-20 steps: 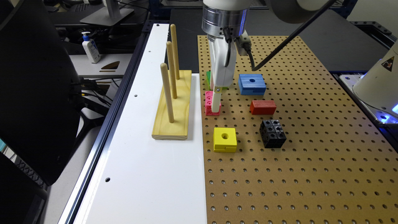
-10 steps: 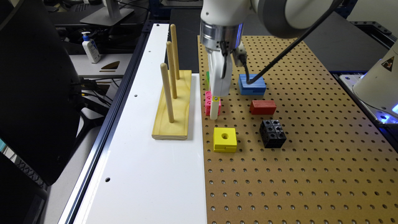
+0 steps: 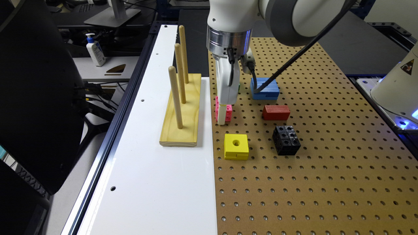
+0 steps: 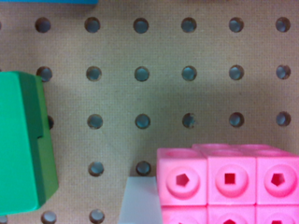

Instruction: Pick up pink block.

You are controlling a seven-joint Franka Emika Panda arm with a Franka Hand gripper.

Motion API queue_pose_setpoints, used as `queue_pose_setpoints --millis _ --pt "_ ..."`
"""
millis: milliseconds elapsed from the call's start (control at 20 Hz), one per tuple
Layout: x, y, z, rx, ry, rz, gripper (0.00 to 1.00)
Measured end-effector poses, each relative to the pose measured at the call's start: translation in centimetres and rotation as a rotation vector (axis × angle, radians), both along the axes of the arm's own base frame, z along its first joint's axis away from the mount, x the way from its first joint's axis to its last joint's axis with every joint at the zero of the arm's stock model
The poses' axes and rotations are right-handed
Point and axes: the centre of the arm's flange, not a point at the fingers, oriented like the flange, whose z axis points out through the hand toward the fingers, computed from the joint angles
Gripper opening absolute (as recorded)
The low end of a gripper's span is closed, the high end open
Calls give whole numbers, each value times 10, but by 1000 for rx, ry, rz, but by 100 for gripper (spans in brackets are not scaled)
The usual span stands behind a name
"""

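A brown pegboard dotted with round holes sits beside a glossy white panel. The white arm points straight down, its gripper lowered at the pink block near the pegboard's edge by the panel; one pale finger lies beside the block, and whether it grips cannot be told. The block is smooth plastic cubes with holed faces. A green block sits nearby.

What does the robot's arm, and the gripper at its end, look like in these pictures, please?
The arm is glossy white with a grey joint band and a ribbed silver metal ring at the wrist. Black cables run down from that ring along the white gripper, and another black cable stretches away diagonally. In the wrist view, one pale grey finger shows.
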Motion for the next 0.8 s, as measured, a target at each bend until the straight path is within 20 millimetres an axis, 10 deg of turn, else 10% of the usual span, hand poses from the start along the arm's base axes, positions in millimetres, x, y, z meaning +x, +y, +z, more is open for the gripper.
queue_pose_setpoints --millis 800 --pt "1 -1 44 -7 0 1 0"
